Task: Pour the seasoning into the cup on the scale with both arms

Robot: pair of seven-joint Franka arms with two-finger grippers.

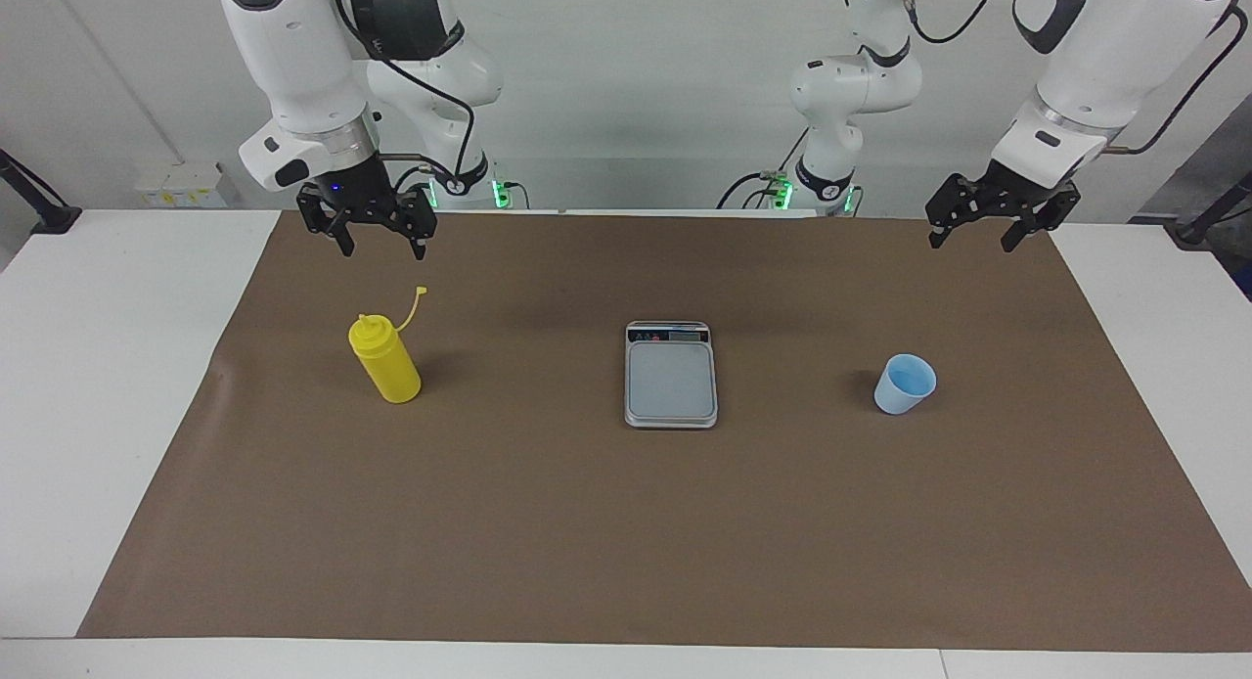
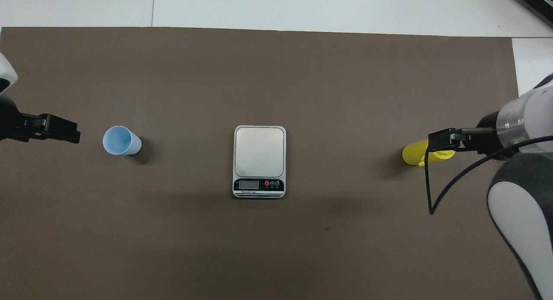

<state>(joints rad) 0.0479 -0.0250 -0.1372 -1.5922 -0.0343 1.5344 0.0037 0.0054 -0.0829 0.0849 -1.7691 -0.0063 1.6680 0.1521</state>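
Note:
The yellow seasoning bottle [image 1: 386, 361] [image 2: 412, 155] stands upright on the brown mat toward the right arm's end, its cap strap sticking up. My right gripper [image 1: 381, 248] [image 2: 440, 141] hangs open in the air above it, holding nothing and clear of it. The silver scale [image 1: 670, 376] [image 2: 259, 159] lies mid-table, its plate bare and its display edge toward the robots. The light-blue cup [image 1: 905, 384] [image 2: 121, 140] stands upright on the mat toward the left arm's end. My left gripper [image 1: 978, 237] [image 2: 71, 133] hovers open beside the cup, apart from it.
A brown mat [image 1: 626, 542] covers most of the white table. Two small white arm bases with green lights [image 1: 831, 175] stand at the robots' edge. A black cable [image 2: 427, 183] loops down from the right arm.

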